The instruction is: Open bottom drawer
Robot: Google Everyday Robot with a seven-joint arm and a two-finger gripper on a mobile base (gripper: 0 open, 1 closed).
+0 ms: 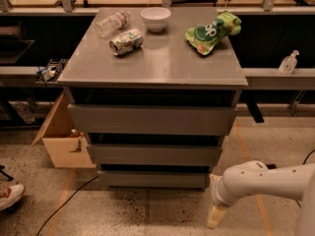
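1. Camera view, the cabinet's edges: the grey cabinet [152,65] stands in the middle of the floor, and its top overhangs three stepped drawer fronts. The top drawer [151,119] is the widest, and the middle drawer [155,154] is narrower.
2. The bottom drawer [152,178] is the slimmest. It sits lowest, just above the floor, with a dark gap between its upper edge and the middle drawer. Its front looks shut.
3. The gripper [215,219] hangs at the end of the white arm [261,181], low at the right. It points down at the floor, just beside the bottom drawer's right corner and apart from it. It is released.
4. Open room: speckled floor [147,213] lies bare in front of the drawers. An orange tape line [248,173] runs along the cabinet's right side.
5. To the left, a cardboard box [64,144] sits close against the cabinet's side. A dark cable [64,208] trails across the floor, and a shoe [10,195] shows at the frame's edge.
6. On the top surface are a white bowl [156,17] at the back, a clear bottle [112,22] lying on its side, a crushed can [126,41] near it, and a green bag [211,31] at the right rear.
7. The room: dark benches run behind the cabinet, and a small pump bottle [289,62] stands on the right-hand ledge.
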